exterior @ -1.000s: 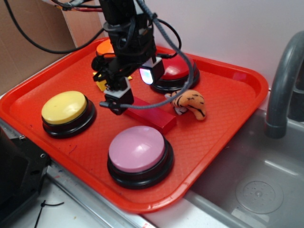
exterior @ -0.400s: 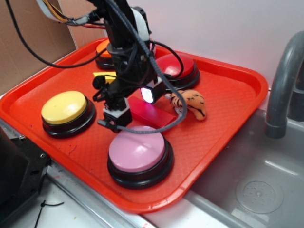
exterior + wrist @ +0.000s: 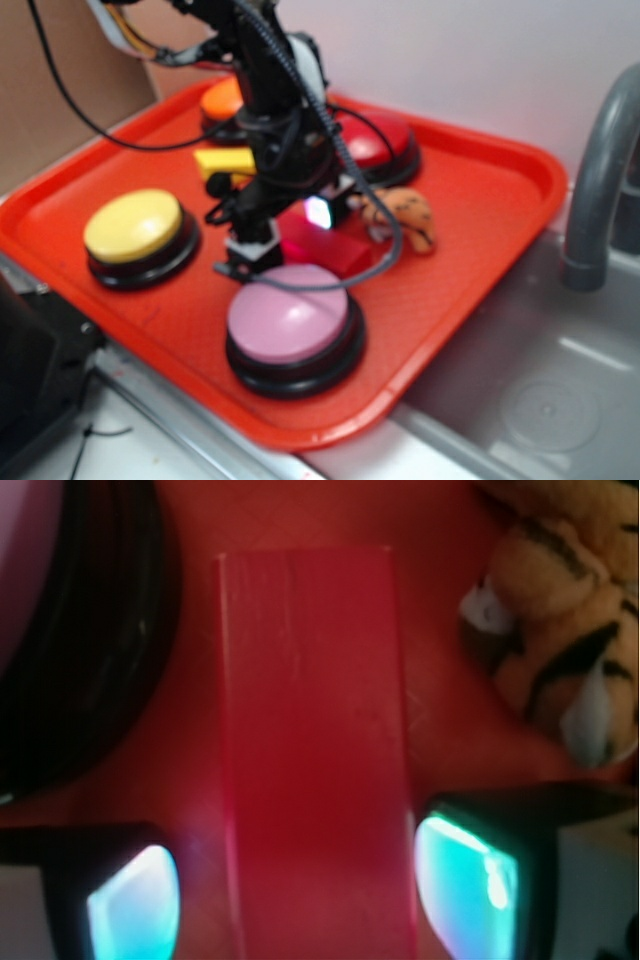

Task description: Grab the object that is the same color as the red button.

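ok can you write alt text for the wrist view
Close-up from above: a red block lies lengthwise between the gripper's two glowing fingertips, on a red tray. A striped tiger toy sits at upper right, a button's black base at left.

A red block (image 3: 312, 750) runs lengthwise up the middle of the wrist view, its far end squared off near the top of the picture. The gripper (image 3: 300, 890) straddles its near end: one finger pad (image 3: 135, 900) glows teal at the block's left edge and the other stands at its right edge, with the block between them. The gripper is open, and the pads are not pressing the block. A black button base (image 3: 95, 640) curves just left of the block. A striped tiger plush (image 3: 560, 630) lies at the upper right, apart from the block, on the red tray (image 3: 430, 540).
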Robot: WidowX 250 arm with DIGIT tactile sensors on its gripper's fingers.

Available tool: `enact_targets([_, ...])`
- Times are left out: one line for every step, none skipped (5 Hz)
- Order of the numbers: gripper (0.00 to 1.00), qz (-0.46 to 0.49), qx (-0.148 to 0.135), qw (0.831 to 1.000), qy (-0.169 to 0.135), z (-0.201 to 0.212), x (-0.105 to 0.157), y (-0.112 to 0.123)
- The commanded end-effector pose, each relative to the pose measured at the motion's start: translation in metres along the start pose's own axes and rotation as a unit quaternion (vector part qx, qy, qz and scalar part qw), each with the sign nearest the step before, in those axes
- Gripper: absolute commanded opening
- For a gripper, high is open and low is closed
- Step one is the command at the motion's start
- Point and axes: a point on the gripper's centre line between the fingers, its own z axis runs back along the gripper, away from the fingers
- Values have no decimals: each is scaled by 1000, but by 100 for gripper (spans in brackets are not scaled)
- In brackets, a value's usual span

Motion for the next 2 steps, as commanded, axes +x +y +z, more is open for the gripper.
enact_targets([0,-10,4,1000,-15,6,5,-9])
enact_targets([0,19,7,1000,-15,18,2,-11])
